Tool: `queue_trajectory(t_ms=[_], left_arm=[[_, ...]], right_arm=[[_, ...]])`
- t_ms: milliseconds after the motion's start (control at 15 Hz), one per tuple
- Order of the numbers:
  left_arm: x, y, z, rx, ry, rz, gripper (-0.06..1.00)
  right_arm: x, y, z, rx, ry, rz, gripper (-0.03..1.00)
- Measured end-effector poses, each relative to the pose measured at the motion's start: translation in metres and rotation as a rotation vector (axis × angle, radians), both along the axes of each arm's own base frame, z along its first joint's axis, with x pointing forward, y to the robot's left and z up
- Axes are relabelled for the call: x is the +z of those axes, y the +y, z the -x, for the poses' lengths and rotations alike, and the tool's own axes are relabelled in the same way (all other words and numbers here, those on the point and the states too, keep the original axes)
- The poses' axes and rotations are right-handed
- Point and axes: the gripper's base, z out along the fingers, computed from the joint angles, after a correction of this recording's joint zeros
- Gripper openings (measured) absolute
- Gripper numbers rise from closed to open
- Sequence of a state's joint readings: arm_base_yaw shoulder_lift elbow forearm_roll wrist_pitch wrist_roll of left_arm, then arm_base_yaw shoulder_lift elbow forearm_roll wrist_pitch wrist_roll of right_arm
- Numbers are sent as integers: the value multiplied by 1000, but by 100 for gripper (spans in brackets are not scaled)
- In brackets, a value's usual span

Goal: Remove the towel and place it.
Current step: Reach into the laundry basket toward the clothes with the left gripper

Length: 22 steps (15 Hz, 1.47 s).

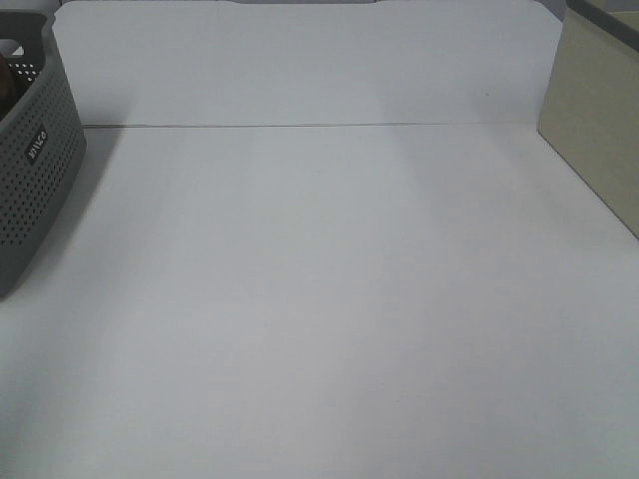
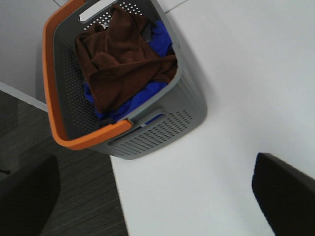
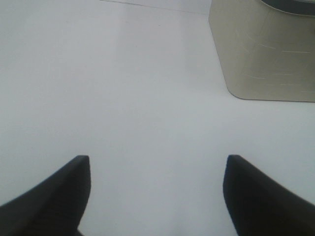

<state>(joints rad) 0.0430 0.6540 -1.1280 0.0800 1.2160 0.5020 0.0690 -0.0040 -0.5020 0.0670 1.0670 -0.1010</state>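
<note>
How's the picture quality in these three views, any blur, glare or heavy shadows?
Exterior high: flat, even light washes out the white table; faint shadow beside the basket. Left wrist: slightly soft, towel readable, left hand a dark blur. Right wrist: right hand likewise dark and unfocused.

Grey perforated basket (image 2: 162, 132), orange rim, sits at the left edge of the white table (image 1: 319, 319); blue cloth (image 2: 135, 101) bunched inside it; beige box (image 1: 594, 120) far right; white backboard (image 1: 300, 70) behind.
</note>
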Motion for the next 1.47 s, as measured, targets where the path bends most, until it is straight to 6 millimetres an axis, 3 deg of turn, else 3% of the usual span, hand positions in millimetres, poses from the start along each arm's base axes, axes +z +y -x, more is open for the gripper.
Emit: queue_trajectory(t_ms=[200,333,533,600,667,933,1133,1467], left_arm=[[22,13,-86,4,140,-155,99],[23,20,-145,-4,220,-227,99],[11,26,-228,-87,312,-327,99],[-7,32,-268,-148,378,-392,99],[-23,38,-286,-164,426,-404,99],[-86,66,-323,-218,612,-422,99],[-125,89,-337,-225,719,-404,99],[-180,98,-364,-269,829,-396,99]], right_arm=[[0,0,0,0,0,0,73],[0,0,0,0,0,0,73],[0,0,0,0,0,0,73],[0,0,0,0,0,0,73],[0,0,0,0,0,0,73],[0,0,0,0,0,0,73],[0,0,0,0,0,0,73],[0,0,0,0,0,0,73]])
